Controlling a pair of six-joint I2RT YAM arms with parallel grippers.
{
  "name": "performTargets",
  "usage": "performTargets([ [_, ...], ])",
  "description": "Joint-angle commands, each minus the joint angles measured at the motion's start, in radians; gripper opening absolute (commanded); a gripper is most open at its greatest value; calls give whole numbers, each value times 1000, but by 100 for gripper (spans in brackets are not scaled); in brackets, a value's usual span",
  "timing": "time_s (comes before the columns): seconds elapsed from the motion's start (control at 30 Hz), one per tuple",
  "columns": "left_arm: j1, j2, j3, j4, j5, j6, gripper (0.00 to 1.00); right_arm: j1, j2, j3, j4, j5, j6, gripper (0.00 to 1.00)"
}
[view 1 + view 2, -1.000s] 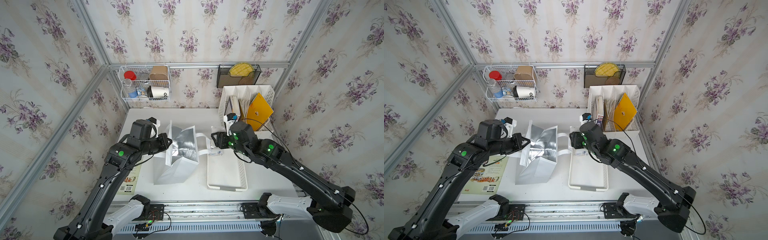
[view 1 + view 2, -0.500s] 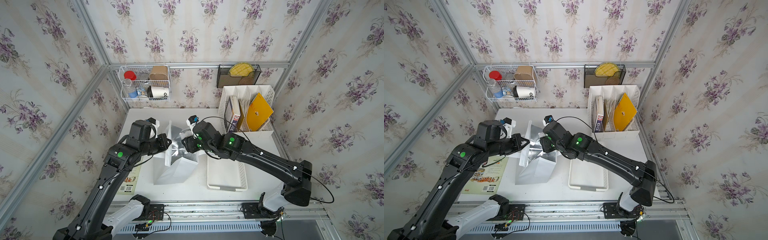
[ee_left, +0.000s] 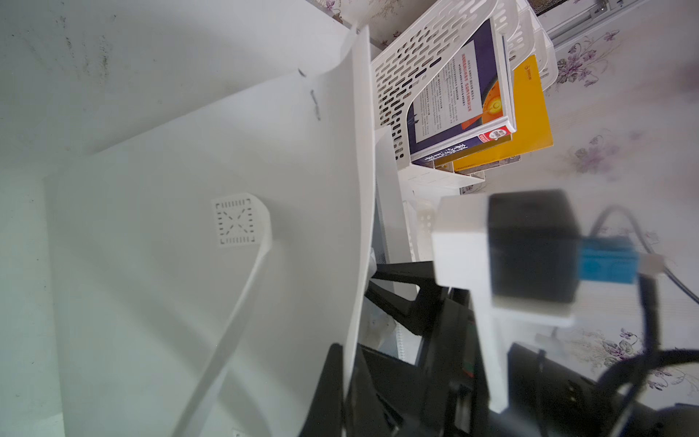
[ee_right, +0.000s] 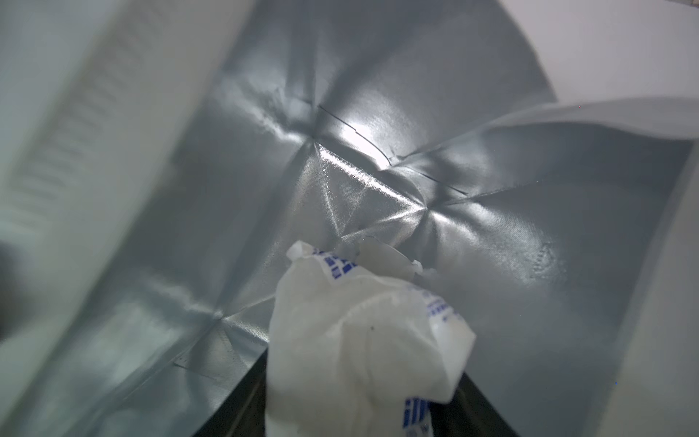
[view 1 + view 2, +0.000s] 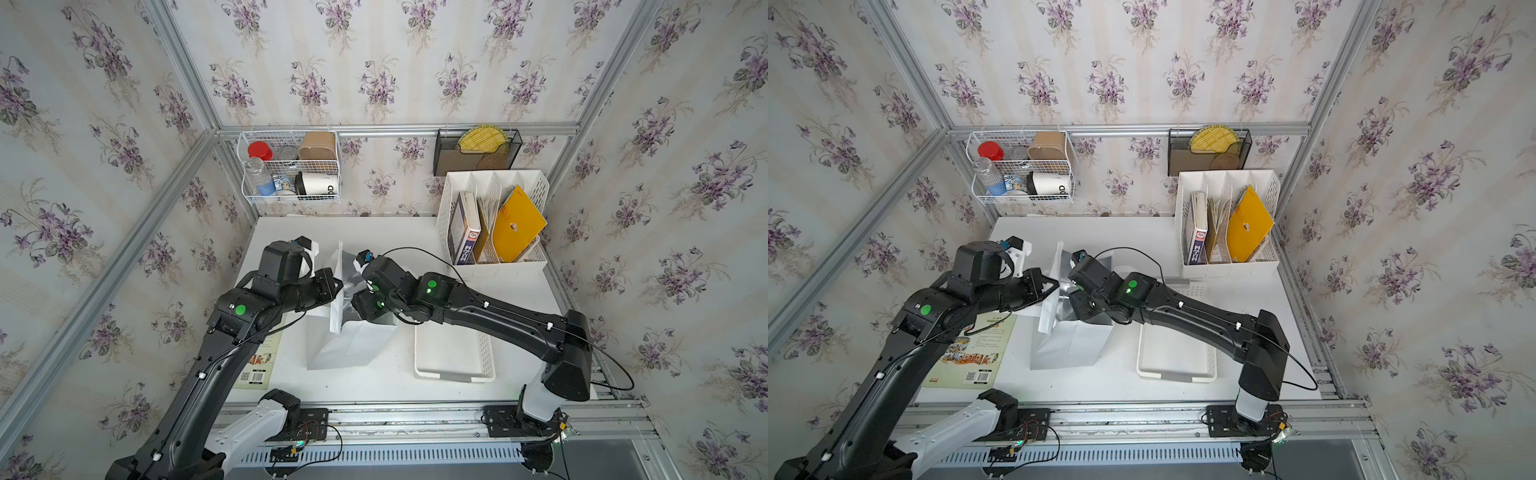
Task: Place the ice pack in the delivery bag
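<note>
The white desk (image 5: 374, 232) is smooth and matte, with one of each thing on it. Mid-desk stands the delivery bag (image 5: 353, 345) – tall, stiff white outside, crinkled silver foil inside, its mouth open. One flat strap handle (image 3: 242, 295) shows on its outer wall, sewn on by a square stitched patch.

At the far right is a white perforated file rack (image 5: 494, 183) holding one blue-covered book, some papers and one yellow folder. Just right of the bag lies a low white tray (image 5: 453, 357) with slotted walls. On the far wall hang one white wire basket (image 5: 291, 166) of containers and one black mesh holder (image 5: 478, 151). A glossy printed booklet (image 5: 971, 353) lies flat at the near left, partly under the left arm.

The left tool (image 3: 346, 378) is closed tight on the bag's left rim, the thin white wall pinched between its fingers. The right tool (image 4: 363, 401) reaches into the bag's mouth, its jaws partly apart and gripping the ice pack (image 4: 359, 333) – a soft, wrinkled whitish pouch with blue print. The pack hangs inside the bag with foil all round it. Whether it touches the bottom cannot be told.
</note>
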Motion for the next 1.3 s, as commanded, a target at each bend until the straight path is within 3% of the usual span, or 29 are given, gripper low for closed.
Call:
performTargets([
  [0.0, 2, -5, -5, 0, -14, 9, 0, 0, 22, -5, 40, -34, 8, 52],
  [0.37, 1, -9, -5, -4, -18, 9, 0, 1, 54, -7, 63, -34, 21, 65],
  [0.6, 1, -9, -4, -8, -19, 10, 0, 1, 36, -9, 59, -11, 27, 82],
  [0.83, 1, -11, -1, -9, -26, 12, 0, 0, -21, -16, 52, 45, 36, 84],
  [1.03, 1, -6, -3, -6, -24, 11, 0, -1, -229, -134, 108, 209, 81, 86],
  [1.27, 1, -5, -11, 0, -24, 17, 0, -79, -609, -435, 152, 371, 237, 93],
])
